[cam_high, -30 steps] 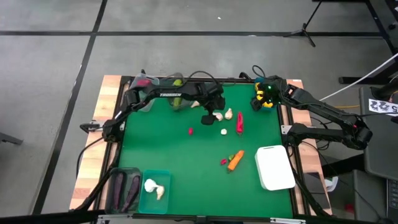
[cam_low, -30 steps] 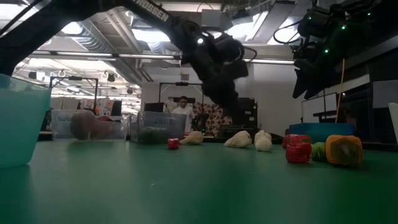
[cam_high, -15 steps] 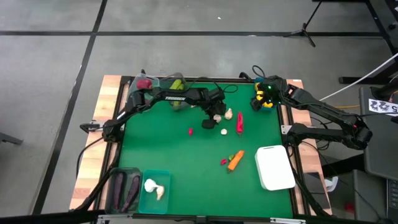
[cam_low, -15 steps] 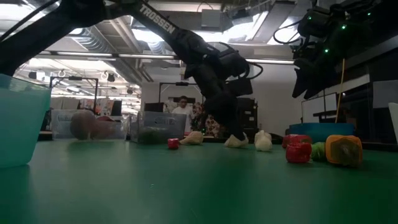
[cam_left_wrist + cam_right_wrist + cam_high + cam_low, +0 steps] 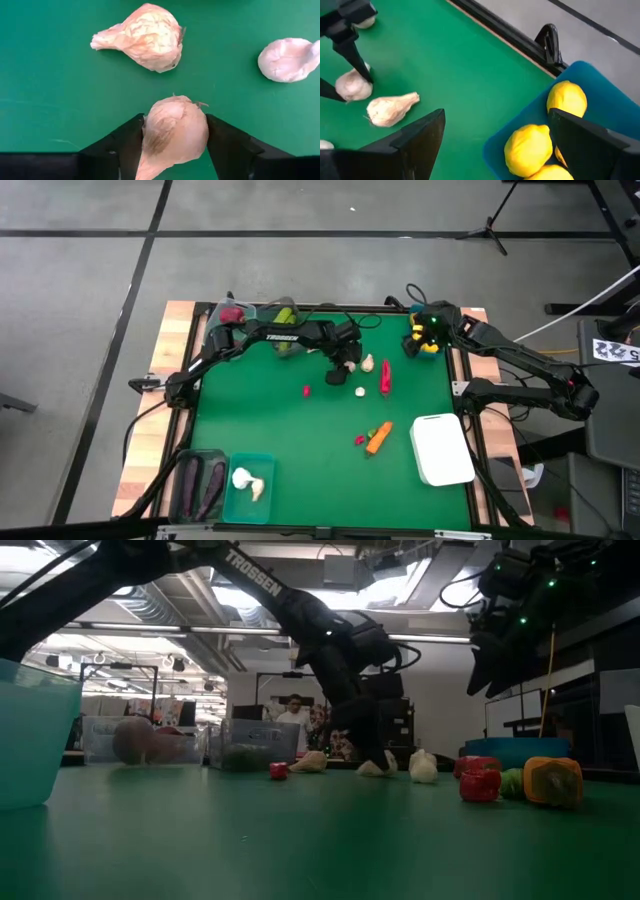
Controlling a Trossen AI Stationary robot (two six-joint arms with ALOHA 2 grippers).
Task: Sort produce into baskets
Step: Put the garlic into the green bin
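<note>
Green table mat | my left gripper pinches white papery garlic bulb | next: lift, carry to teal plastic tub | right gripper spread, waiting over blue tub.

Two dark six-joint arms, matte black links. Left arm: white lettering printed along forearm link, black cable looped above wrist. Right arm: green indicator lights lit at wrist, loose black cable arched beside it. Left gripper: two flat black fingers, angular, tapered toward tips. Right gripper: same black wedge-shaped fingers, plain faces.
</note>
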